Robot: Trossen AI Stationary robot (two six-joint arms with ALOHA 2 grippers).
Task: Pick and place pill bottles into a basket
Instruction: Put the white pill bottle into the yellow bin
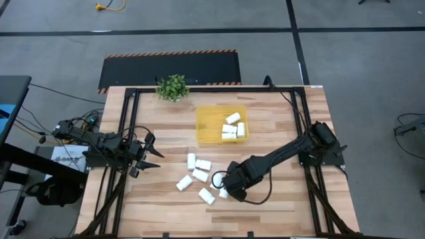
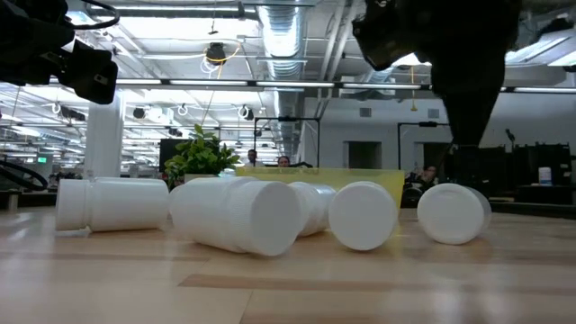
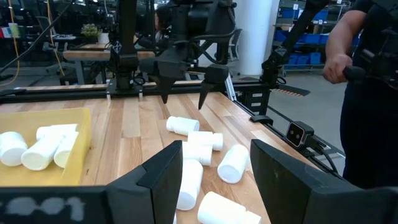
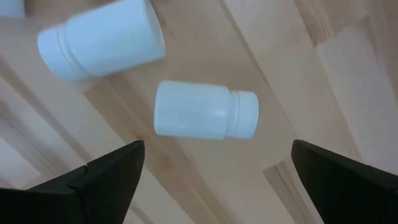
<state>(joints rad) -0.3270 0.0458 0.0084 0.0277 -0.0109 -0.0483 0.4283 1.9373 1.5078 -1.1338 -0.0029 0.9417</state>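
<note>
Several white pill bottles lie on their sides on the wooden table, among them one [image 1: 200, 175] in the middle of the group and one [image 1: 207, 196] nearest the front edge. A few more [image 1: 232, 129] lie in the yellow basket [image 1: 206, 114]. My right gripper [image 1: 224, 188] is open and points down over one lying bottle [image 4: 205, 118], with its fingers apart on either side above it. A second bottle [image 4: 102, 43] lies close by. My left gripper [image 1: 149, 153] is open and empty at the table's left, and it also shows in its own wrist view [image 3: 217, 180].
A small green potted plant [image 1: 172, 87] stands at the far edge, left of the basket. Black frame rails [image 1: 126, 126] run along the table's left and right sides. A person [image 3: 367, 93] stands beyond the table's front side. Bare wood lies to the front right.
</note>
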